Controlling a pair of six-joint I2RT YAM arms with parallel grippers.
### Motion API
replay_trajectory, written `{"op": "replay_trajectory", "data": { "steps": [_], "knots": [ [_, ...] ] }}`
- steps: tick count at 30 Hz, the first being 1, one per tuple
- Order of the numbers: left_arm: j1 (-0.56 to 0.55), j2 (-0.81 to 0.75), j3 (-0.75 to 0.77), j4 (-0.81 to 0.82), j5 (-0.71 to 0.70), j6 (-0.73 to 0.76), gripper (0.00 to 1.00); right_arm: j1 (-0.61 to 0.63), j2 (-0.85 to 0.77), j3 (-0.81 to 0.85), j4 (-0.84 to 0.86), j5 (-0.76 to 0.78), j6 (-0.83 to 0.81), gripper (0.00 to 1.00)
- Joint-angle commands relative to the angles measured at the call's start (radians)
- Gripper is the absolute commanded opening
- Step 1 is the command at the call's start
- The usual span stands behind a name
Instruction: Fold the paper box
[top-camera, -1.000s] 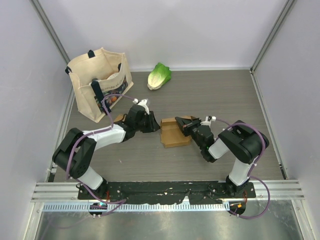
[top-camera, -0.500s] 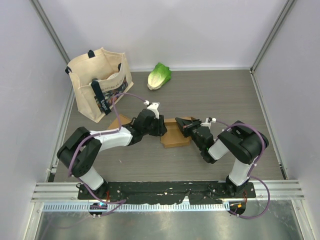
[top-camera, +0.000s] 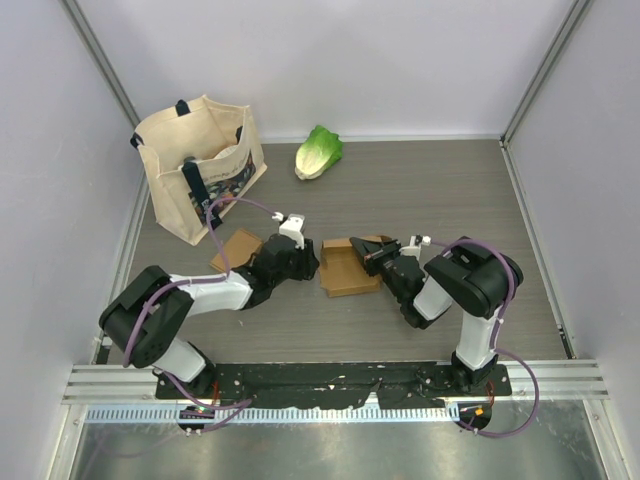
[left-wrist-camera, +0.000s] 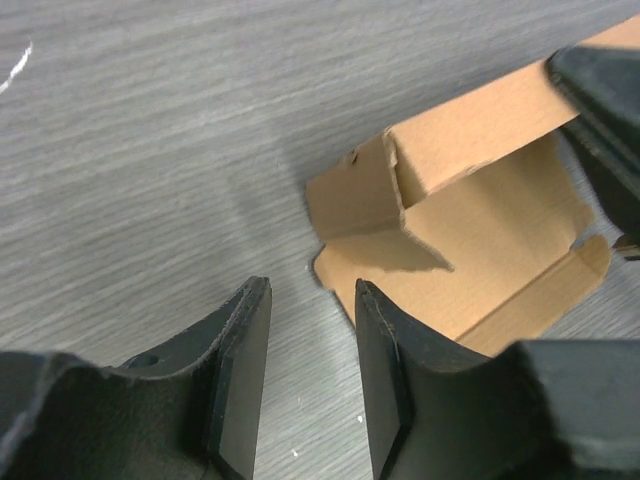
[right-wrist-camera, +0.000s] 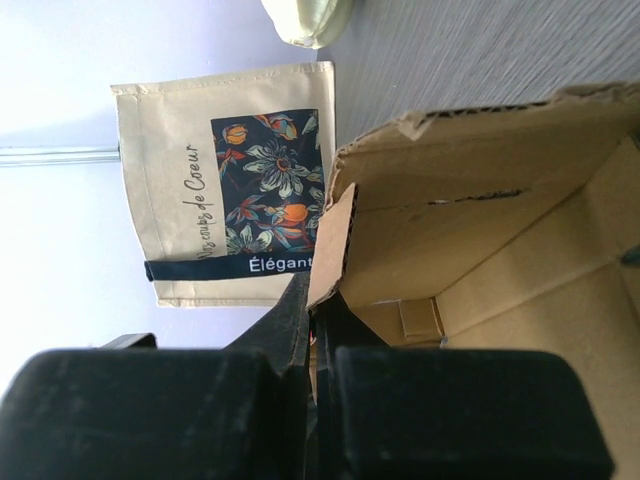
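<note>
Currently, left fingers (left-wrist-camera: 238, 372) parted, empty, beside paper box (top-camera: 350, 268) edge, right fingers (right-wrist-camera: 285, 325) clamping its wall.

Brown cardboard box (top-camera: 349, 270), cream tote bag (top-camera: 172, 150) with navy floral panel, green cabbage (top-camera: 318, 152), grey woodgrain table (top-camera: 450, 190).

Paper box (top-camera: 345, 270) right edge beneath right gripper (top-camera: 370, 254), unseen from above.

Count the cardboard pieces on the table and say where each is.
2. The partly folded box lies between the left gripper and right gripper; a flat cardboard piece lies near the tote bag. None looks hidden.
</note>
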Motion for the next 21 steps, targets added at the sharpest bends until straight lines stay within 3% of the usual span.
{"op": "replay_trajectory", "data": {
  "steps": [1,6,13,19,21],
  "knots": [
    [0.005,-0.015,0.026,0.113,-0.038,0.068,0.44,0.01,0.054,-0.017,0.067,-0.014,-0.073,0.01],
    [-0.003,0.023,0.065,0.143,-0.013,0.138,0.48,0.01,0.041,-0.022,0.054,-0.001,-0.067,0.01],
    [-0.052,0.08,0.111,0.163,-0.081,0.203,0.46,0.008,0.028,-0.016,0.031,0.006,-0.03,0.01],
    [-0.122,0.138,0.143,0.217,-0.295,0.229,0.42,0.01,0.028,-0.008,0.021,0.002,0.024,0.01],
    [-0.133,0.16,0.161,0.212,-0.387,0.223,0.34,0.011,0.02,-0.005,0.01,0.004,0.035,0.01]
  ]
}}
